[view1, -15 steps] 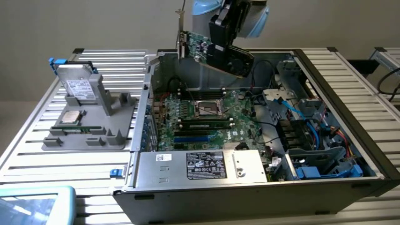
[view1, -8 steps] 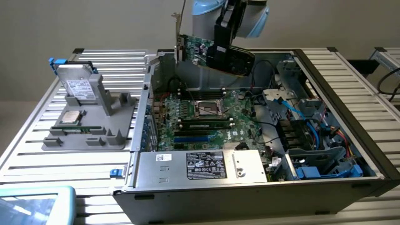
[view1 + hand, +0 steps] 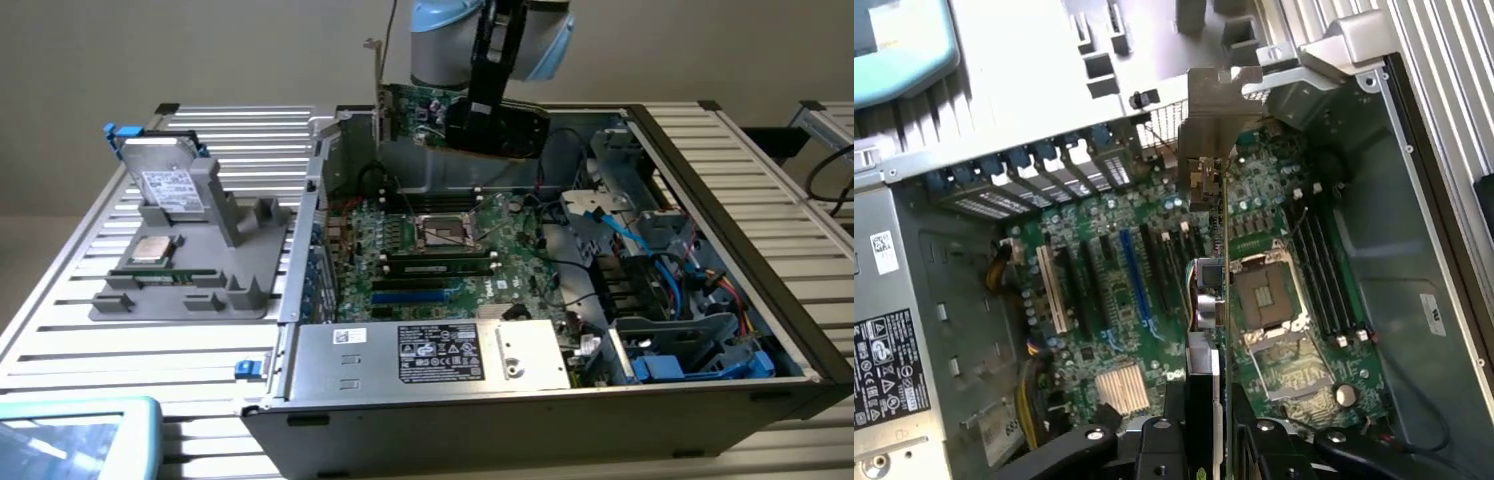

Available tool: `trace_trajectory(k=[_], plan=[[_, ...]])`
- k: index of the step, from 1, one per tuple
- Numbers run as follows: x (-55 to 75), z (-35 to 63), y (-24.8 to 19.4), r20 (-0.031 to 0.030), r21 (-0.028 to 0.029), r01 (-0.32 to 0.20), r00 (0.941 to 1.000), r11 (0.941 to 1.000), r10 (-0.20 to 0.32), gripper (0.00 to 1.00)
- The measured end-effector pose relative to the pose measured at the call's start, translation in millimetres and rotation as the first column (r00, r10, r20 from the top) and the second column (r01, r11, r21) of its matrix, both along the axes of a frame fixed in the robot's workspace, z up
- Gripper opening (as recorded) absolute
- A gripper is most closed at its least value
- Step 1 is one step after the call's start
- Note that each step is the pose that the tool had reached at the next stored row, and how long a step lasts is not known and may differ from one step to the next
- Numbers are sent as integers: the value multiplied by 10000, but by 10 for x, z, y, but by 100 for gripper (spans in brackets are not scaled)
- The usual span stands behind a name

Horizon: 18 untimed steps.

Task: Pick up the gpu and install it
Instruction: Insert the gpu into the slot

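Holds the gpu (image 3: 416, 110) in the gripper (image 3: 491, 128), jaws part-closed against the card's two faces. Hangs it on edge in the air over the open computer case (image 3: 694, 180), above the motherboard's (image 3: 441, 250) middle, touching neither. Notes in wrist view: card edge-on, silver bracket (image 3: 1214, 110) toward the case's slotted wall, board beside the CPU socket (image 3: 1264, 295). Notes hard drive (image 3: 167, 180) upright in grey fixture (image 3: 247, 290) at table's (image 3: 80, 330) edge, exterior view's left
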<state>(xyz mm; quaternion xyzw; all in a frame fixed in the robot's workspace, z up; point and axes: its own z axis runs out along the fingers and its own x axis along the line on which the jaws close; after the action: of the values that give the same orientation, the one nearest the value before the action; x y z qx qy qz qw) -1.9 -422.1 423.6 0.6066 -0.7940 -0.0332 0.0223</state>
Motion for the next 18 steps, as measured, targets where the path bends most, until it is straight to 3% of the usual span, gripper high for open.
trace_trajectory(k=[5, 7, 12, 13, 18], plan=[[0, -7, 0, 377, -48, -631, 9973, 9980, 632, 27], [0, -10, 1, 474, -99, -884, 9949, 9960, 888, 27], [0, -15, 0, 444, -389, -1531, 9870, 9874, 1548, 27], [0, -15, 0, 438, -421, -1604, 9858, 9861, 1623, 27], [0, -20, 1, 438, -423, -1605, 9858, 9861, 1623, 27]])
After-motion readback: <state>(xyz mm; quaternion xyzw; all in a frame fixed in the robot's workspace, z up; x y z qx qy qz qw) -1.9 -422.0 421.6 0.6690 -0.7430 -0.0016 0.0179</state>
